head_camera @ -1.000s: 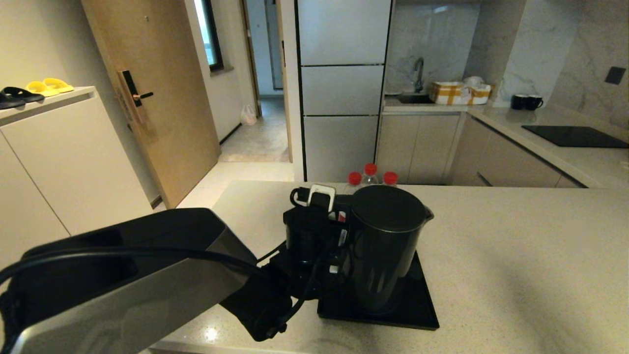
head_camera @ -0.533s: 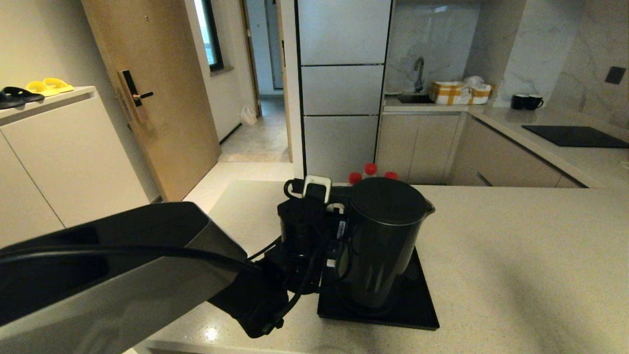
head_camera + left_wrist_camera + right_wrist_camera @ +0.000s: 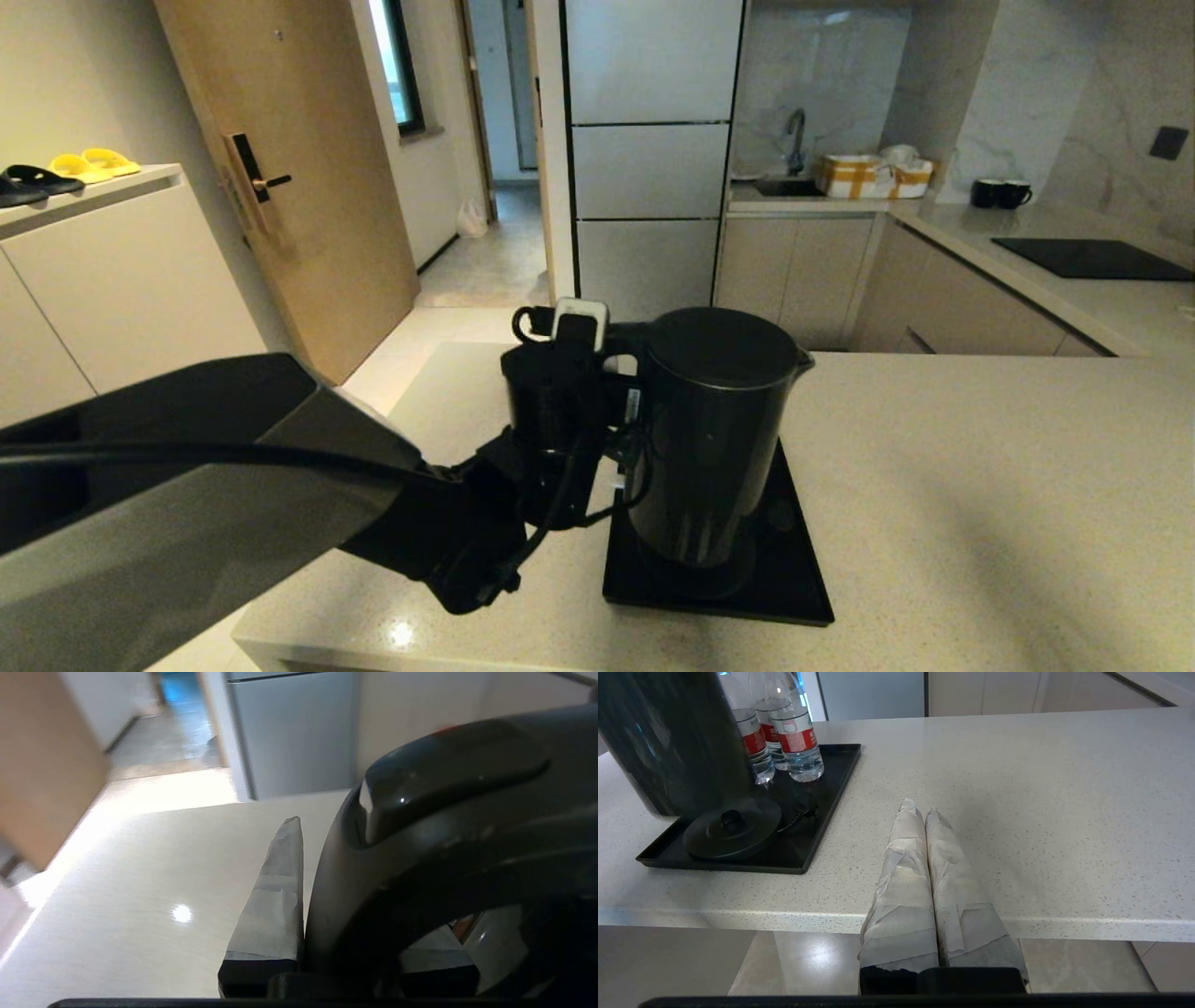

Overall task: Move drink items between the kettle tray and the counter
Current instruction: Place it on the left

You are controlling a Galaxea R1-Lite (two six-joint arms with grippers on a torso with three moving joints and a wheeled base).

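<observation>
The tall black kettle (image 3: 714, 429) hangs just above the black kettle tray (image 3: 798, 579), tilted slightly. My left gripper (image 3: 624, 439) is shut on its loop handle (image 3: 420, 826) from the left. In the left wrist view one taped finger (image 3: 275, 896) presses the handle's outer side, and the other shows through the loop. The right wrist view shows the kettle (image 3: 668, 737) lifted clear of the round base disc (image 3: 732, 827). My right gripper (image 3: 920, 812) is shut on nothing, low at the front edge of the beige counter (image 3: 980, 467), right of the tray (image 3: 822, 826).
Three red-labelled water bottles (image 3: 784, 737) stand on the tray's far end, hidden behind the kettle in the head view. The counter's left edge (image 3: 308, 597) lies close to my left arm. A black cooktop panel (image 3: 1092, 257) and two mugs (image 3: 999, 193) are far back right.
My left gripper has raised the kettle off the base disc and drawn it slightly left. The bottle caps, seen earlier, are now hidden behind the kettle.
</observation>
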